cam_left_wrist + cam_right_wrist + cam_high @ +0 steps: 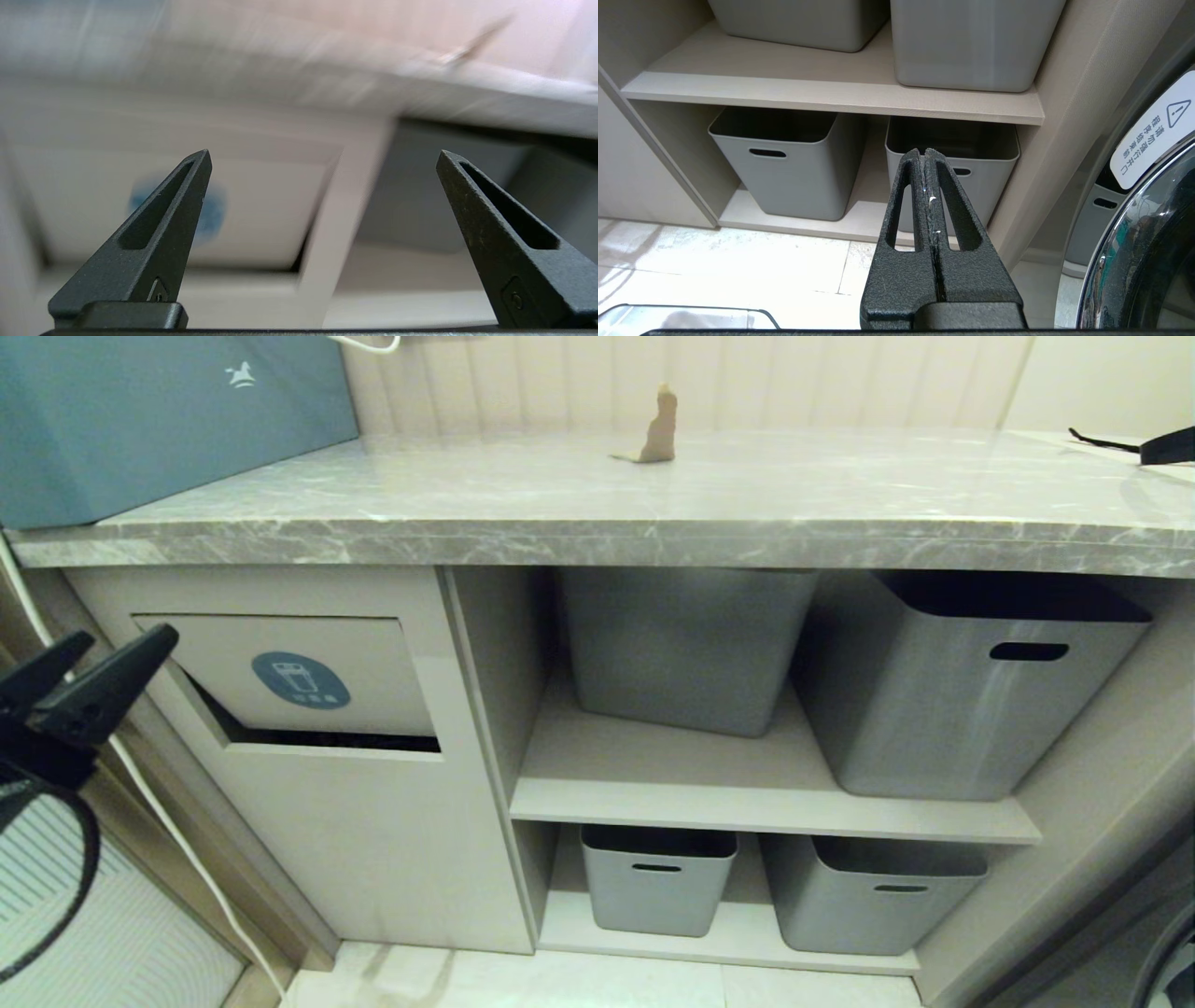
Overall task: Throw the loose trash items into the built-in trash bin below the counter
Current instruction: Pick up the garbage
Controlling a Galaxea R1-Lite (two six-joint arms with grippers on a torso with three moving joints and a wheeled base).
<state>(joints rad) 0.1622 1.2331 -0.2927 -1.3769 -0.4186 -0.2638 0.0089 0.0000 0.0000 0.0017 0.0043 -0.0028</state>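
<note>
A tan cardboard piece (pixel 659 429) stands upright near the back of the grey marble counter (pixel 653 495). Below the counter at the left is the trash bin (pixel 299 677), a beige flap with a blue oval sticker, tilted inward with a dark gap along its lower edge. My left gripper (pixel 131 635) hovers at the far left, level with the flap and apart from it, open and empty. In the left wrist view the left gripper (pixel 322 158) points at the blurred trash bin flap (pixel 261 205). My right gripper (pixel 925 151) is shut on a thin, clear piece, low in front of the bottom shelf.
A large teal box (pixel 168 420) sits at the counter's back left and a black strapped bag (pixel 1158 446) at its far right. Grey plastic boxes (pixel 962 691) fill the shelves right of the bin. A white cable (pixel 187 859) hangs at the left. A washer door (pixel 1148 224) is beside the right gripper.
</note>
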